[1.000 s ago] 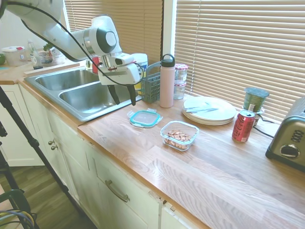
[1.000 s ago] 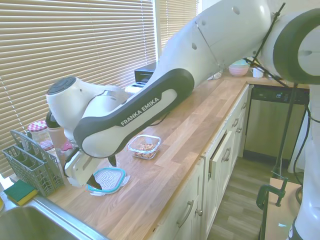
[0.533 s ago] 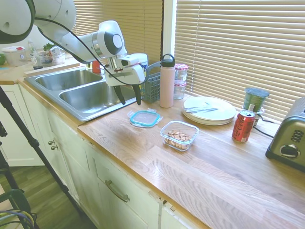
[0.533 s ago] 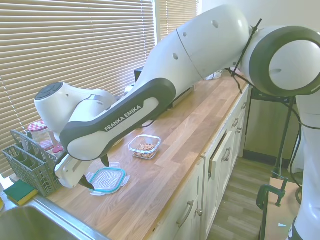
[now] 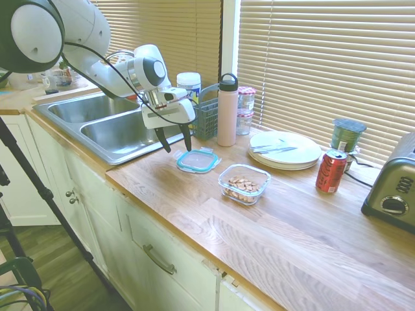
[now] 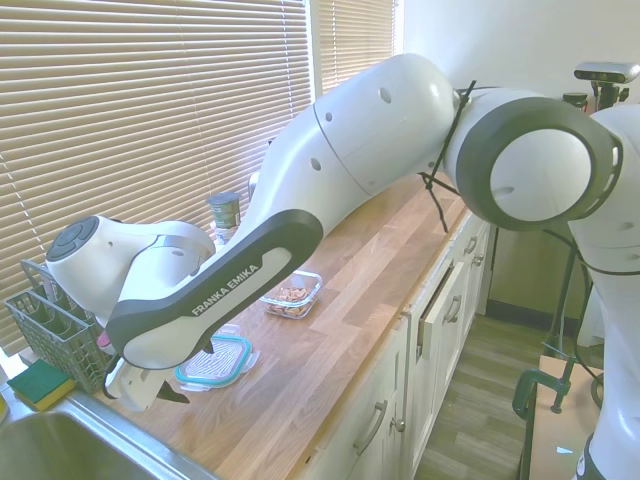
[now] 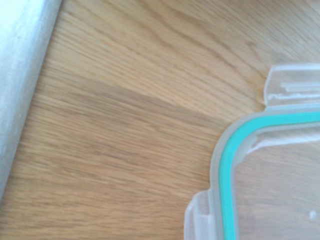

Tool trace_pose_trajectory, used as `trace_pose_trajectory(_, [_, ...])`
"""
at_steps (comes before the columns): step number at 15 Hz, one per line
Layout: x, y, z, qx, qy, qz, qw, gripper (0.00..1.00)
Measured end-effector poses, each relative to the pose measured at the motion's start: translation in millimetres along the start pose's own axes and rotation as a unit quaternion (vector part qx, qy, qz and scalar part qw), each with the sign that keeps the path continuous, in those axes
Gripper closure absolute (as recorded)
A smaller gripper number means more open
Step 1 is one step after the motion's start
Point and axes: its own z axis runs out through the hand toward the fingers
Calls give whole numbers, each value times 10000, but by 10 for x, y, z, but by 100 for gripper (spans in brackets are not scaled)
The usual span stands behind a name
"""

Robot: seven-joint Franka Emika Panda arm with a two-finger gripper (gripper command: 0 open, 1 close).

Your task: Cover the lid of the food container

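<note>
The lid (image 5: 198,161), clear with a teal rim and snap tabs, lies flat on the wooden counter (image 5: 272,220) near the sink. It shows also as the lid (image 6: 214,361) in the second exterior view, and one corner of the lid (image 7: 265,175) fills part of the wrist view. The food container (image 5: 244,184), a clear glass dish holding brown nuts, stands uncovered to the lid's right; from the other side the food container (image 6: 288,294) sits beyond the lid. My gripper (image 5: 174,137) hangs open just above the counter, beside the lid on its sink side, holding nothing.
A steel double sink (image 5: 107,123) borders the counter on the left. Behind the lid stand a grey cutlery caddy (image 5: 205,116), a pink bottle (image 5: 227,110) and patterned-lid jars (image 5: 246,110). White plates (image 5: 284,149), a red can (image 5: 331,171) and a toaster (image 5: 393,188) sit further right.
The gripper has come down and moved slightly toward the window, now lower beside the lid. Lid and container have not moved.
</note>
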Motion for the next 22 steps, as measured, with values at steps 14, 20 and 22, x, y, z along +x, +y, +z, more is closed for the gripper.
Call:
trace_pose_trajectory(14, [95,-43,138,-224,308,-137,9992,0])
trace_pose_trajectory(20, [179,31,181,-312,305,-131,9990,100])
trace_pose_trajectory(22, [207,56,197,-356,330,-122,9987,100])
